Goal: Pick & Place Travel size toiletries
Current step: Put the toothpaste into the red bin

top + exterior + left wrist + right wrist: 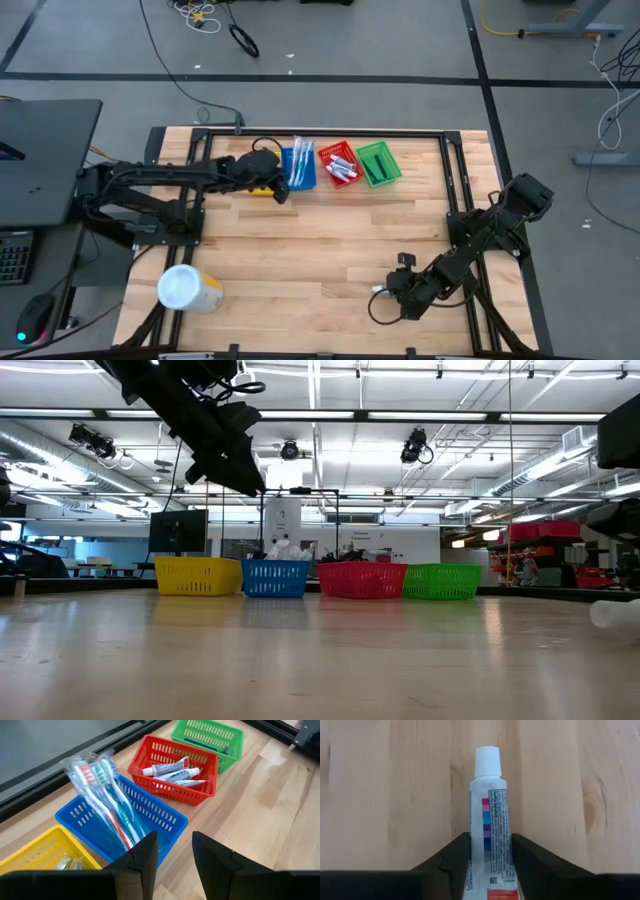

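Note:
A white travel-size tube (490, 820) with a white cap lies flat on the wood right of the table's middle, toward the near edge. My right gripper (491, 865) (385, 290) is closing on it. My left gripper (175, 855) (283, 190) hangs open and empty above the near rim of the blue basket (150, 815). That basket holds wrapped toothbrushes (107, 795) leaning on its far wall. Small tubes (172, 772) lie in the red basket (150, 755), and silvery sachets (67, 864) in the yellow basket (35, 852). The green basket (207, 737) is beyond. My right gripper has the tube between its two fingers, one on each long side of the body (472, 845), at the half away from the cap. The fingers slant down steeply from above. The tube lies flat on the table, its cap (486, 761) pointing away from the gripper.
The four baskets stand in a row at the table's far edge (330, 165). A big white-and-yellow cylinder (188, 288) lies near the near left corner. Bare wood stretches between the baskets and the right gripper.

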